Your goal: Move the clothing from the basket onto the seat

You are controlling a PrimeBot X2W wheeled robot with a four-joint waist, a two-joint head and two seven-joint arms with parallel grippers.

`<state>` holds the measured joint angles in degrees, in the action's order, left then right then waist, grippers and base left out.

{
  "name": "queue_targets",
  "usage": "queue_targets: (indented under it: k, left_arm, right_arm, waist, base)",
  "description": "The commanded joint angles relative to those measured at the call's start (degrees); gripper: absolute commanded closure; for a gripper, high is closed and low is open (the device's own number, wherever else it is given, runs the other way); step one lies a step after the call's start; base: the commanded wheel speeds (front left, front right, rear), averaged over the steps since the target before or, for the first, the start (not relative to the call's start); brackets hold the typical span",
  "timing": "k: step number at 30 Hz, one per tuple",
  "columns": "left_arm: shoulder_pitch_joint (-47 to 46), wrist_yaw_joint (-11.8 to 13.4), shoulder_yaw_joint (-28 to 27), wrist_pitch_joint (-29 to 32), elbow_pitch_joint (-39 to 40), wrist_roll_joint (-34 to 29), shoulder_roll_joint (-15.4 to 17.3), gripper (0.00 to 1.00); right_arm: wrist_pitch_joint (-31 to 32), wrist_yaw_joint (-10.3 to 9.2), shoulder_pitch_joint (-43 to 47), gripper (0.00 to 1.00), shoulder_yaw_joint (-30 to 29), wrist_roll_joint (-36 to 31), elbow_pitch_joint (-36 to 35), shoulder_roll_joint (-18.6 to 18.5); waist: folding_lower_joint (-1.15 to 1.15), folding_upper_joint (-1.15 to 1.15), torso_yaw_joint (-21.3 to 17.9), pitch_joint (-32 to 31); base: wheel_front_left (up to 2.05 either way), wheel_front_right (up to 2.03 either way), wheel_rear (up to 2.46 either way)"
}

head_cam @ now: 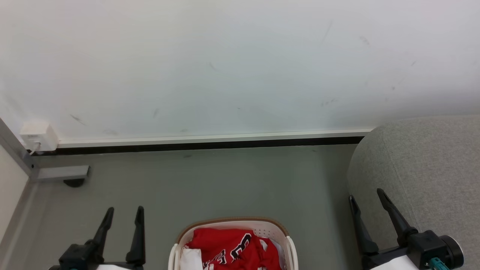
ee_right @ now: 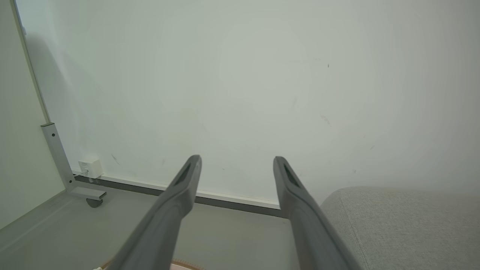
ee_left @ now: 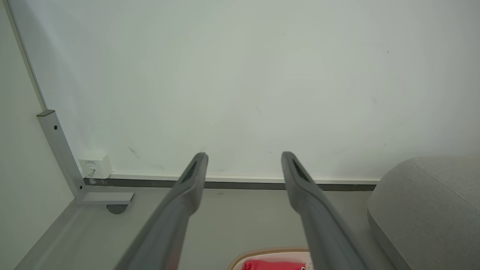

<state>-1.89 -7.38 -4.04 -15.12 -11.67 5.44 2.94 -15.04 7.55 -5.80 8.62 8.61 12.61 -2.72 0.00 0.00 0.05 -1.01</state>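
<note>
Left gripper (head_cam: 125, 210): jaws spread wide, nothing held, raised over the floor (head_cam: 225, 180) left of the basket (head_cam: 232, 220).
Right gripper (head_cam: 366, 195): jaws spread wide, empty, beside the rounded edge of the seat (head_cam: 423, 168).
Clothing (head_cam: 232, 247): red jerseys heaped inside the basket; white fabric at its left side possibly belongs to them.
Basket: on the floor, between the grippers.
Seat: grey, right of the basket, apart from it.

red clothing (head_cam: 232, 247) with black-white lettering, cream basket (head_cam: 288, 251) brown-rimmed, grey seat (head_cam: 423, 168).

Left end effector (head_cam: 125, 209), right end effector (head_cam: 366, 194), long tapered black fingers (head_cam: 393, 215), teal connector (head_cam: 435, 262)
</note>
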Motion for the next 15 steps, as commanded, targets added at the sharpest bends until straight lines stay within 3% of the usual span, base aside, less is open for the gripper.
queue_targets:
  k: [1,15]
  left_arm:
    - [-0.25,-0.13,-0.18,-0.06,-0.14,0.73,0.19,0.0]
    - [-0.17,-0.16,-0.16,-0.05,-0.44,1.18,0.71,0.0]
  right_arm:
    - [-0.22,-0.12,-0.82,0.0,0.05,0.23,0.04,-0.3]
    - [-0.22,-0.12,-0.71,0.0,-0.32,1.84,-0.07,-0.31]
  waist:
    - [0.0,0.0,-0.07,0.03]
    - [0.0,0.0,-1.93,0.97]
  base:
    - [0.0,0.0,0.0]
    - [0.0,0.0,0.0]
